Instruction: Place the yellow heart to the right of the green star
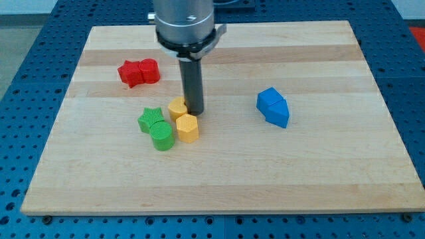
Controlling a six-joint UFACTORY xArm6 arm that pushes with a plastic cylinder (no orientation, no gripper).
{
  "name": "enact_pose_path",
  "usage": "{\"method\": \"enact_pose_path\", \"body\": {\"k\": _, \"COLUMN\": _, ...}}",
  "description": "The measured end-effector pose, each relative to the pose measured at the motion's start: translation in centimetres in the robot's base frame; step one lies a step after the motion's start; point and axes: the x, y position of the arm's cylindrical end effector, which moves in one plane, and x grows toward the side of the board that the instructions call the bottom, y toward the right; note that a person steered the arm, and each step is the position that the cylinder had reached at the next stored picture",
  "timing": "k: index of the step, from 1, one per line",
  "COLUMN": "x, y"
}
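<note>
Pale wooden board (265, 172), smooth planks, on blue perforated bench. Blue plastic block (273, 107) faceted, well apart at view's right. Red plastic block (139, 72) at upper left. Green plastic star (150, 119) touches green cylinder (161, 136). Yellow plastic heart (177, 108) sits just right of star, partly hidden. My tip (194, 110), a bare rod with no jaws, touches heart's right side. Judgement: heart looks nearly placed; nudge gently, avoid crowding the cluster.
</note>
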Motion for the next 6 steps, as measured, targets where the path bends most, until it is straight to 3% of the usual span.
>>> {"method": "enact_pose_path", "body": {"k": 3, "x": -3.9, "y": 0.5}}
{"method": "enact_pose_path", "body": {"k": 4, "x": -2.8, "y": -2.9}}
{"method": "enact_pose_path", "body": {"k": 6, "x": -1.2, "y": -3.3}}
